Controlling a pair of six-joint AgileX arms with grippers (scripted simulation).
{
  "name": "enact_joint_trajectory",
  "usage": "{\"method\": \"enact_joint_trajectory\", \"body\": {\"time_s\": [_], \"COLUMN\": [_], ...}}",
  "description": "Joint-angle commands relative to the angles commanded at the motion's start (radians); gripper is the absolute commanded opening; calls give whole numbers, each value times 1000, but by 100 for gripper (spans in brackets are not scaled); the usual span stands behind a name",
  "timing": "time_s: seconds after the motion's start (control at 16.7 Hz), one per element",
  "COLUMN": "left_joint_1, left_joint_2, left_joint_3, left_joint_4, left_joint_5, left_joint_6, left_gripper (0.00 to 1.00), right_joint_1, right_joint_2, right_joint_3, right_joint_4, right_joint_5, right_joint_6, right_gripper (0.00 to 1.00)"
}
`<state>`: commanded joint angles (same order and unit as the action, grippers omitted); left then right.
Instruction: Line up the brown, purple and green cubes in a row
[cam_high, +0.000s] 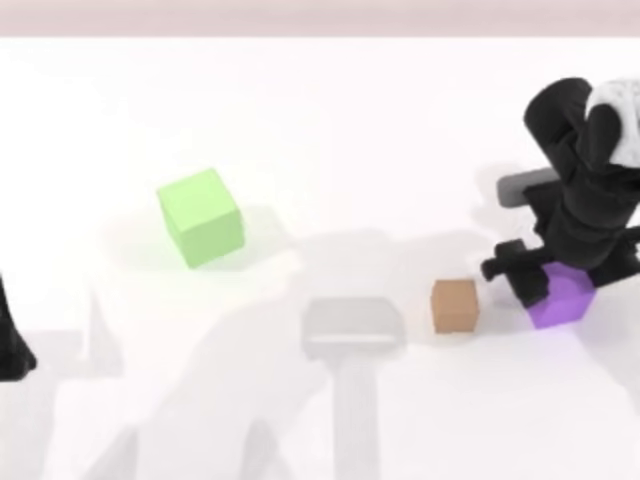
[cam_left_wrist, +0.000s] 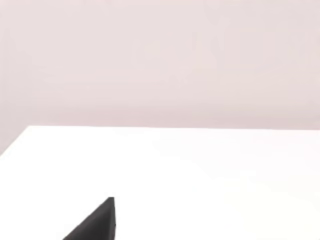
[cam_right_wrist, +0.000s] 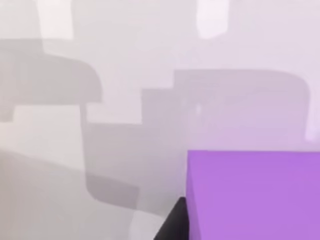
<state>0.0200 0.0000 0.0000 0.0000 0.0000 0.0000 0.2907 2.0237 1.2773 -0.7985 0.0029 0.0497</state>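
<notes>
three matte plain cubes on white table (cam_high: 320, 120), one each: large lime green cube (cam_high: 201, 216) far left, small tan brown cube (cam_high: 455, 305) right of centre, mid violet purple cube (cam_high: 562, 296) just right of brown, apart from it. right gripper (cam_high: 530, 275) over purple cube, fingers either side; clamped or not, cannot tell. left arm (cam_high: 12, 340) parked at left edge.

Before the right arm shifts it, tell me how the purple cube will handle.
The purple cube looks rigid with flat faces, so it should slide, not roll. Its matte sides probably grip well under the right gripper over it. It seems squat enough not to tip. Weight cannot be judged.
</notes>
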Motion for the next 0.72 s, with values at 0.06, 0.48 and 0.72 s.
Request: {"method": "enact_joint_trajectory", "body": {"time_s": [0.06,0.48,0.72], "left_joint_1": [0,0,0], "left_joint_2": [0,0,0], "left_joint_3": [0,0,0], "left_joint_4": [0,0,0], "left_joint_5": [0,0,0], "left_joint_6": [0,0,0], "left_gripper": [100,100,100], "right_joint_1": [0,7,8], "right_joint_2": [-5,-90,-98], "right_joint_3": [11,143,153], "right_joint_4": [-14,-236,-252], "right_joint_5": [0,-1,-1], "right_joint_6": [0,-2,-3], "right_gripper": [0,0,0]}}
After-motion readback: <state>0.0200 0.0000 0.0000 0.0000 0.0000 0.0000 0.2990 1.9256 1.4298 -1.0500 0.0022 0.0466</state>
